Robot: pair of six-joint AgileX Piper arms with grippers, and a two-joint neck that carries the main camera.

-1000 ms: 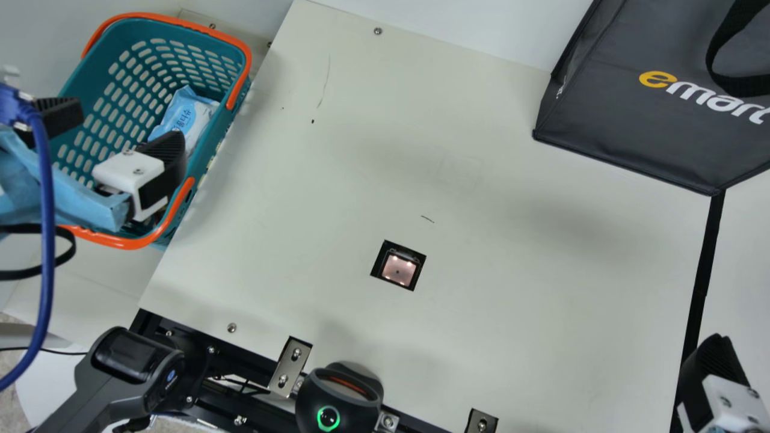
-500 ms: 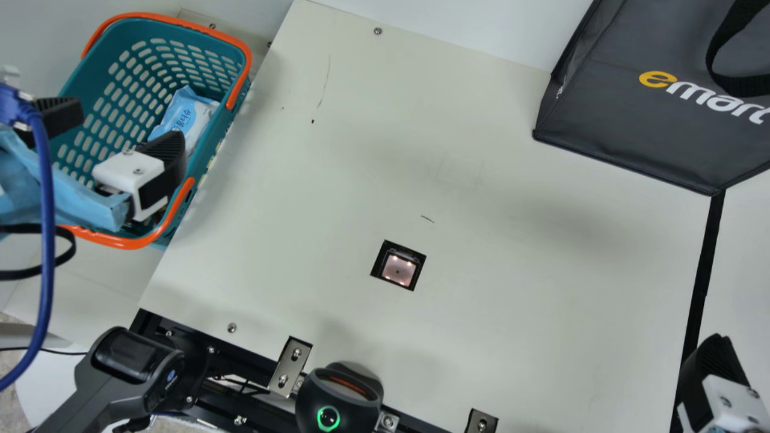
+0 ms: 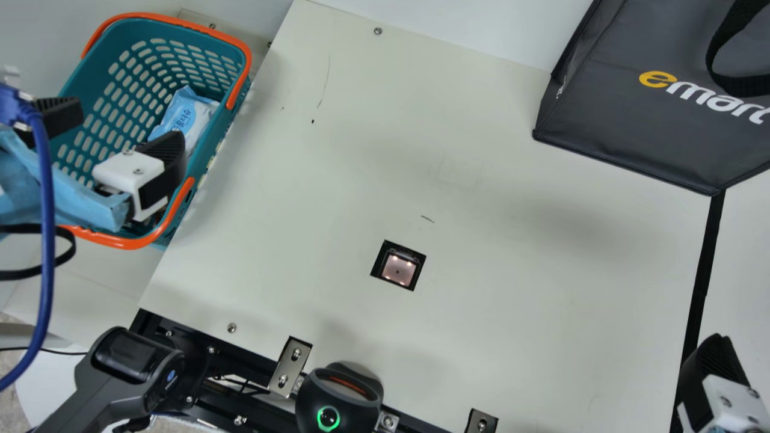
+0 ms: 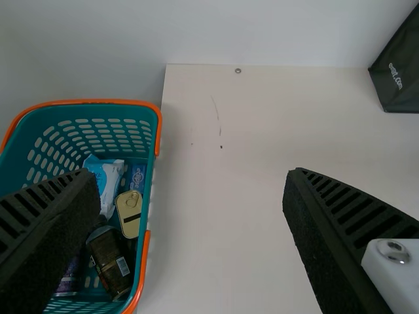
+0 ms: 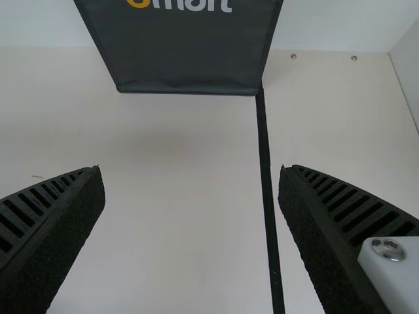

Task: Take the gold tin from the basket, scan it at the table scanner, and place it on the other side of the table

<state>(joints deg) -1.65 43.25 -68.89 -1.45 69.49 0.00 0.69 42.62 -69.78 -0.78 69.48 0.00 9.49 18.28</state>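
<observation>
Over the near part of the teal basket my left gripper stands open, with nothing between its fingers. In the left wrist view, the gold tin lies inside the basket along its table-side wall, and the left gripper has its fingers wide apart. The table scanner is a lit square window set in the cream table. My right gripper is at the lower right edge of the main view; in its wrist view the right gripper is open and holds nothing.
A light blue wipes pack, a blue packet and a dark bottle share the basket. The dark grey bag stands at the table's far right. A handheld scanner and a round black device sit along the near edge.
</observation>
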